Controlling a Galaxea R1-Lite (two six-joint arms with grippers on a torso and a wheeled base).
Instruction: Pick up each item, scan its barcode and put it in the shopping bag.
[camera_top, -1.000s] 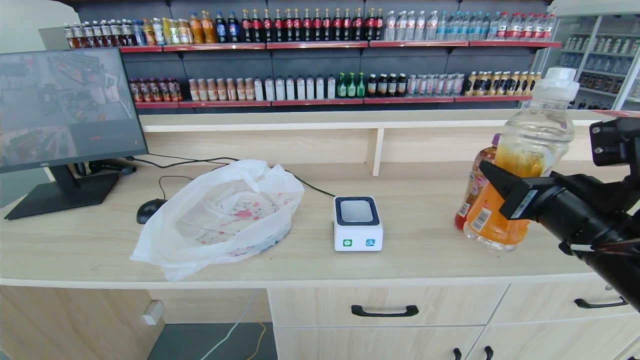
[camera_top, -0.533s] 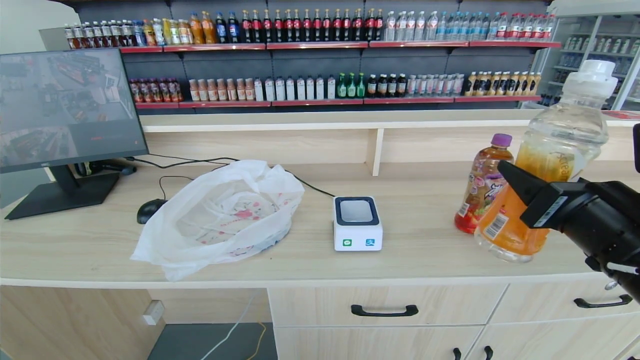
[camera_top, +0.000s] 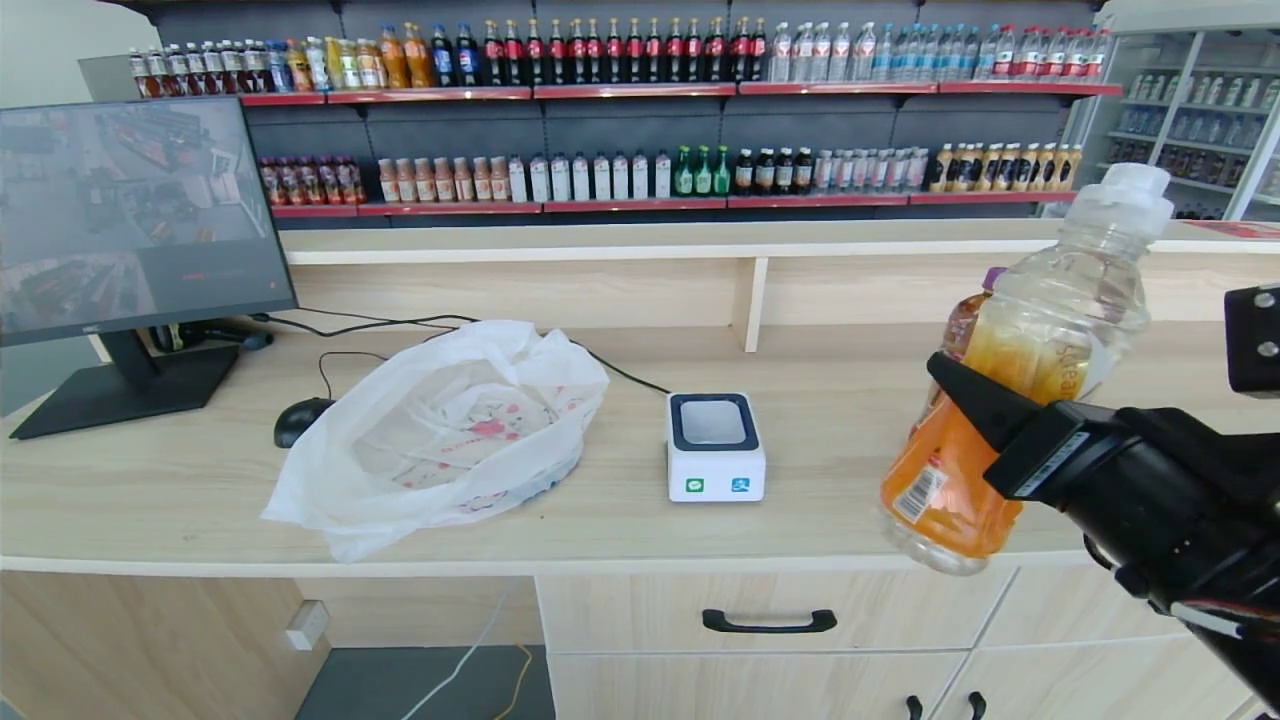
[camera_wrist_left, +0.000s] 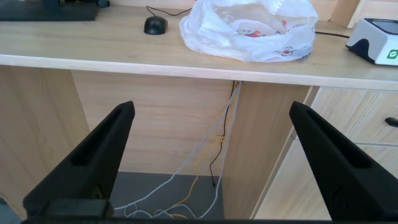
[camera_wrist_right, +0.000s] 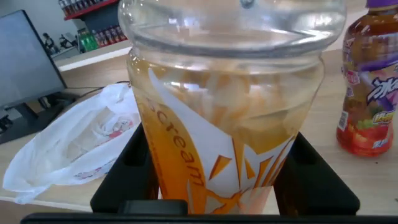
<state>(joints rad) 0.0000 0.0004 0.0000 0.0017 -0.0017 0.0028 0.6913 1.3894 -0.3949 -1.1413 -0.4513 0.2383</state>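
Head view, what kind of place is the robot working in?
Probably a small shop's checkout: shelves of bottled drinks behind the wooden counter, with a barcode scanner, a monitor and a shopping bag on it.

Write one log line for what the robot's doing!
right gripper: shut on orange bottle, tilted above counter | left gripper: open | scanner: untouched

A clear orange drink bottle (camera_top: 1040, 330) with a white cap hangs tilted at the right of the frame, clamped in the right hand (camera_wrist_right: 224, 183), with a barcode low on its side. Behind it, a purple-capped bottle (camera_wrist_right: 368, 93) stands upright on the worktop (camera_top: 840, 440). The white scanner (camera_top: 715, 447) sits at centre. The crumpled white shopping bag (camera_top: 450, 430) lies just left of it.
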